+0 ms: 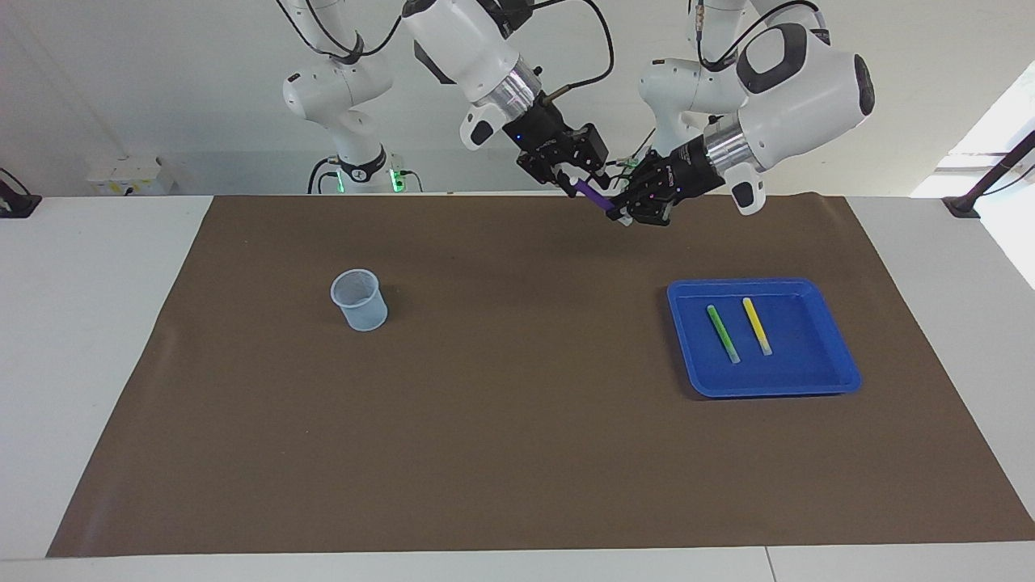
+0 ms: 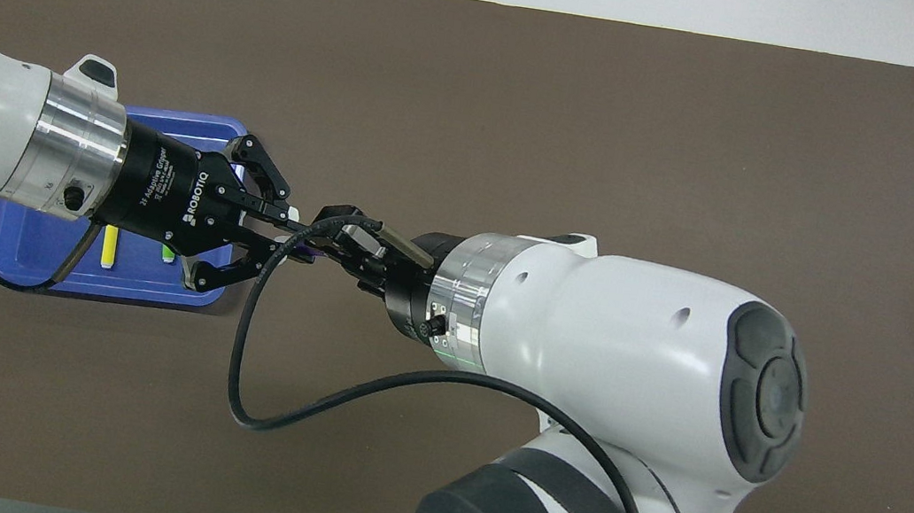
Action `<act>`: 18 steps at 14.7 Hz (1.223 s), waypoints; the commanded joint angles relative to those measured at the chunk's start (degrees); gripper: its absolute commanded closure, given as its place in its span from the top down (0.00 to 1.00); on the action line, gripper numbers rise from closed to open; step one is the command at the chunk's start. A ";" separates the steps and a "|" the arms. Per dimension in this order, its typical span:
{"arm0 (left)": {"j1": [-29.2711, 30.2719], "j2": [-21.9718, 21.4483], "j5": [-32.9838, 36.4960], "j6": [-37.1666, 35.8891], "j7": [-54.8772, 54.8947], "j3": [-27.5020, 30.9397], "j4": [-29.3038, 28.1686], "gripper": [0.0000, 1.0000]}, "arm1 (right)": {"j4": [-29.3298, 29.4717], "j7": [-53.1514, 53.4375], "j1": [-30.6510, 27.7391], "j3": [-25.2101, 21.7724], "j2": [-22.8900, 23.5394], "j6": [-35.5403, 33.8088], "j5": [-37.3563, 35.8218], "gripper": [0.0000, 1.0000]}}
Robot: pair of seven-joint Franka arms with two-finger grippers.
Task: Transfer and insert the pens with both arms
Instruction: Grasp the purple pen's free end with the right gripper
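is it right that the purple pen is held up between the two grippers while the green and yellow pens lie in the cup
Not quite. The purple pen is up between the left gripper and right gripper, but the green pen and yellow pen lie in the blue tray, not in the cup. The facing view shows it.

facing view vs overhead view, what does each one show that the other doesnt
Only the facing view shows the clear cup standing on the mat toward the right arm's end, and the green pen and yellow pen lying whole in the blue tray.

Only the overhead view shows the left gripper's label; there the arms cover the cup and most of the tray.

Both show the left gripper shut on the purple pen in the air over the brown mat, with the right gripper at its other end.
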 commanded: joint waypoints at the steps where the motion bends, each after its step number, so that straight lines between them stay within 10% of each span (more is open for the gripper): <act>1: -0.82 -1.59 -1.16 1.32 -0.78 0.53 -1.86 0.00 | 3.61 1.26 -2.67 0.41 1.97 -2.70 -1.60 0.63; 18: -0.29 -1.59 -1.78 2.55 -0.96 0.53 -1.95 0.00 | 3.70 1.35 -2.15 0.50 1.89 -4.46 -1.42 0.46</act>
